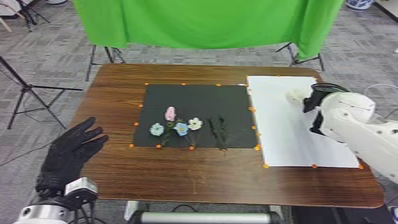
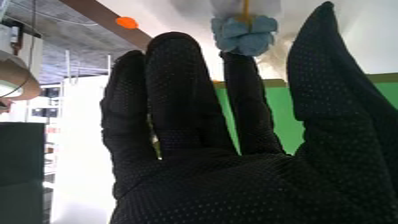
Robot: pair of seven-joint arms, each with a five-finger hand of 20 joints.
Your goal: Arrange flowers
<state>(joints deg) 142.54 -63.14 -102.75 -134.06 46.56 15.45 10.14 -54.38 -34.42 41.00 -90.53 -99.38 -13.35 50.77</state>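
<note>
Blue-grey flower [image 2: 244, 35]: petals look like soft fabric or yarn, standing just off the fingers [image 2: 242, 100] of the right hand [image 2: 222, 185], over to the right of the black mat [image 1: 169, 97]; whether it touches them I cannot tell.
Its stem [image 2: 246, 7]: thin, orange-yellow, probably stiff enough to steer the bloom; best pinched close under the head, since squeezed petals would crush or twist.
Right hand: fingers straight and wide from the thumb, not curled round anything, right of the black mat above the white sheet [image 1: 284, 142].
Left hand: [image 1: 69, 155] fingers loosely straight, nothing in them, left of the black mat.
Pink flower [image 1: 171, 114]: on the black mat, a long, light head; a gentle pinch on the stalk below should do.
Pale blue flower, blue flower, white flower: [image 1: 157, 129] [image 1: 181, 127] [image 1: 195, 124] on the black mat, close together; likely to drag one another, so take one stem at a time, low down.
Green sprigs: [image 1: 223, 131] on the black mat, slim and dark, probably bendy; grip mid-stem, flat against the bench [image 1: 178, 175] they may slip.
Weight: all light, I judge; a firm squeeze gains nothing.Blue-grey flower [image 2: 244, 35]: petals look like soft fabric or yarn, standing just off the fingers [image 2: 242, 100] of the right hand [image 2: 222, 185], over to the right of the black mat [image 1: 169, 97]; whether it touches them I cannot tell.
Its stem [image 2: 246, 7]: thin, orange-yellow, probably stiff enough to steer the bloom; best pinched close under the head, since squeezed petals would crush or twist.
Right hand: fingers straight and wide from the thumb, not curled round anything, right of the black mat above the white sheet [image 1: 284, 142].
Left hand [image 1: 69, 155]: fingers loosely straight, nothing in them, left of the black mat.
Pink flower [image 1: 171, 114]: on the black mat, a long, light head; a gentle pinch on the stalk below should do.
Pale blue flower [image 1: 157, 129], blue flower [image 1: 181, 127], white flower [image 1: 195, 124]: on the black mat, close together; likely to drag one another, so take one stem at a time, low down.
Green sprigs [image 1: 223, 131]: on the black mat, slim and dark, probably bendy; grip mid-stem, as lying flat they may slip.
Weight: all light, I judge; a firm squeeze gains nothing.
</note>
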